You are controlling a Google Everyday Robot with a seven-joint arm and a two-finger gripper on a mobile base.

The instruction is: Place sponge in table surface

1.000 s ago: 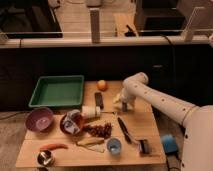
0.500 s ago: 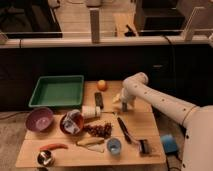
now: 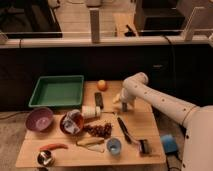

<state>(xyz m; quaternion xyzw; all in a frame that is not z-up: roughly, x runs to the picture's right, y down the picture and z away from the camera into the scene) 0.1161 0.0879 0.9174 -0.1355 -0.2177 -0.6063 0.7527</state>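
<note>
Finds the pincer (image 3: 123, 106) released and spread wide, low over the wooden surface (image 3: 145, 125); puts the pale sponge (image 3: 116, 99) just beside it, right of the orange (image 3: 102, 85).

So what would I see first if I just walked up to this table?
The big white robot arm reaching in from the right, its pincer down at the wooden table's back right, next to a pale sponge. Then the bright green tray at the back left, with an orange fruit between them.
</note>
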